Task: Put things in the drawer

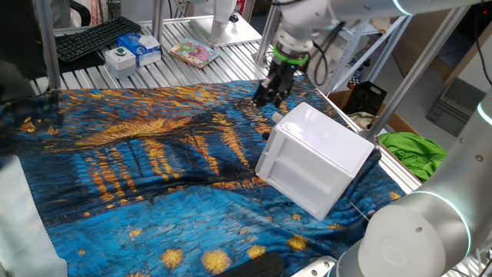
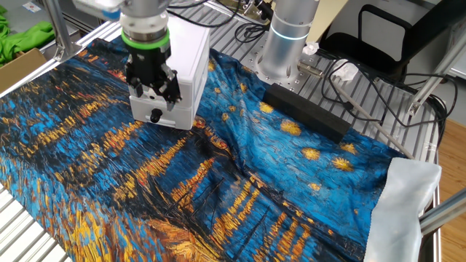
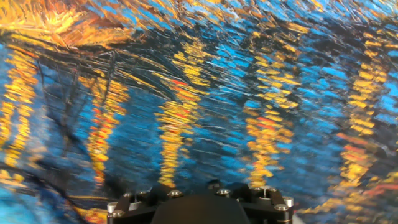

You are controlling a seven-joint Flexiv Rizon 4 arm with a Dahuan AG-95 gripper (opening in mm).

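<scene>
white glossy plastic, boxy cabinet [image 1: 319,158] sits on the wrinkled blue-and-gold painted cloth [image 1: 154,154]. my gripper [image 1: 270,94] hangs just beside it; the jaws are wide open. no wooden block shows, and the drawer looks shut. i should search slowly, staying low over the soft folds.

My robot arm [image 1: 338,15] is built of smooth, rounded light-grey segments, with a thin glowing cyan ring at some joints. A bright green band [image 2: 145,41] circles the wrist above the black claw [image 2: 152,81]. Dark cables loop beside the wrist. In the hand view I see the claw's black mount edged with small silver screws [image 3: 174,194]. Its fingers are hidden there.
</scene>
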